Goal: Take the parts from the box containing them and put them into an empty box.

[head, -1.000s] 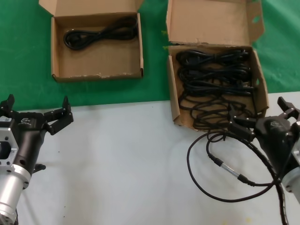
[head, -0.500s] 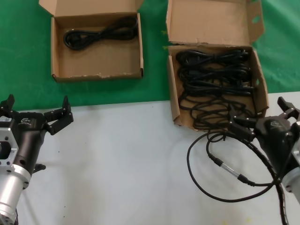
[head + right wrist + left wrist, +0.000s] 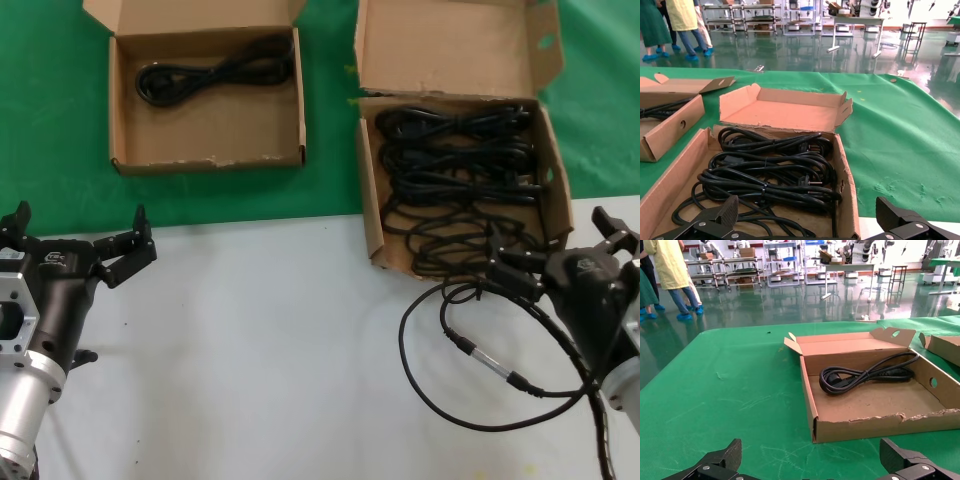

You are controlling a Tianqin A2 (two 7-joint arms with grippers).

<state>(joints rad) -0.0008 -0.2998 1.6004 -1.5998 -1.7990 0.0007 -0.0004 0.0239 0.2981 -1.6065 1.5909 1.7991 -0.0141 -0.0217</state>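
Observation:
The larger cardboard box (image 3: 371, 215) with a tall lid flap stands at the far right on the green cloth and holds several bundled black cables (image 3: 455, 165). The right wrist view shows its wall (image 3: 847, 190) and the cables (image 3: 770, 172). The smaller box (image 3: 210, 130) at the far left holds one coiled black cable (image 3: 215, 72), which also shows in the left wrist view (image 3: 865, 376). My right gripper (image 3: 555, 245) is open at the larger box's front wall, empty. My left gripper (image 3: 80, 232) is open over the white table, well short of the smaller box (image 3: 880, 425).
A thin loose cable with a metal plug (image 3: 470, 352) loops on the white table beside my right arm. The far half of the table is covered in green cloth (image 3: 330, 120). People and shelving stand far behind (image 3: 670, 270).

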